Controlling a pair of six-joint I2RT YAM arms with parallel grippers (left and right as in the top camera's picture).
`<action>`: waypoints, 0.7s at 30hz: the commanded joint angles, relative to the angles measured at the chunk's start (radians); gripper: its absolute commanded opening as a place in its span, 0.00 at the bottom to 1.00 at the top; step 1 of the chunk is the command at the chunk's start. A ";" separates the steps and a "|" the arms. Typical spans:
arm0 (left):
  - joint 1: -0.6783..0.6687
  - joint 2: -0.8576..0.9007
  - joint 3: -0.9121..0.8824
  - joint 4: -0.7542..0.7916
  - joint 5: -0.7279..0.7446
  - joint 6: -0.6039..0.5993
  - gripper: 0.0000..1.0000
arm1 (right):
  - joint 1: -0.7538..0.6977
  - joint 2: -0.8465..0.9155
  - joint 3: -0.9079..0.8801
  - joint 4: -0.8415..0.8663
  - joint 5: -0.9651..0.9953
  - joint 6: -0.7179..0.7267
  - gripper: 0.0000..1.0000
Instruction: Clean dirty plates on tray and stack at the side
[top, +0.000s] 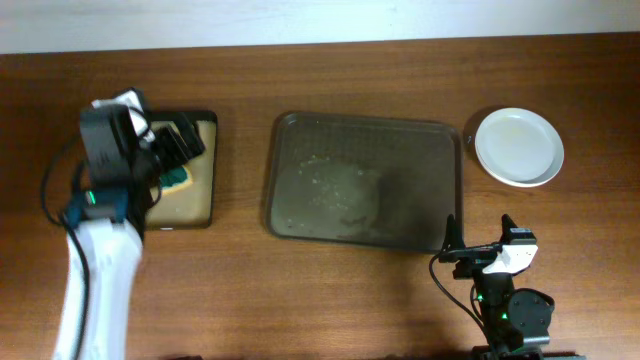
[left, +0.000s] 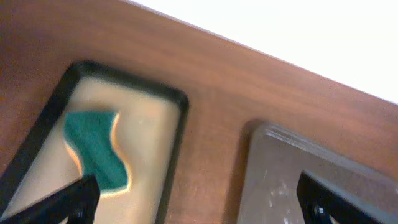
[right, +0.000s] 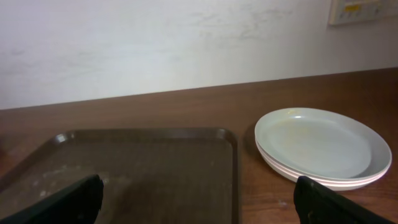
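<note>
Stacked white plates (top: 519, 147) sit on the wooden surface (top: 330, 290) at the upper right of the overhead frame, just beside the dark brown tray (top: 420, 160), whose centre shows pale smears. At left, the left pincer (left: 198, 186), fingers spread wide, hangs over a green sponge (left: 96, 149) in a small black tray (left: 179, 118); the right pincer (right: 199, 186), likewise spread wide, faces the brown tray's near edge

Green sponge (left: 93, 146) in black tray (left: 181, 121)
</note>
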 joint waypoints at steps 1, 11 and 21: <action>-0.035 -0.296 -0.299 0.186 0.065 0.124 0.99 | 0.009 -0.007 -0.005 -0.006 0.011 0.001 0.98; -0.035 -0.985 -0.831 0.519 0.040 0.127 0.99 | 0.009 -0.007 -0.005 -0.005 0.011 0.000 0.98; -0.103 -1.216 -1.028 0.497 -0.084 0.127 0.99 | 0.009 -0.007 -0.005 -0.005 0.011 0.001 0.98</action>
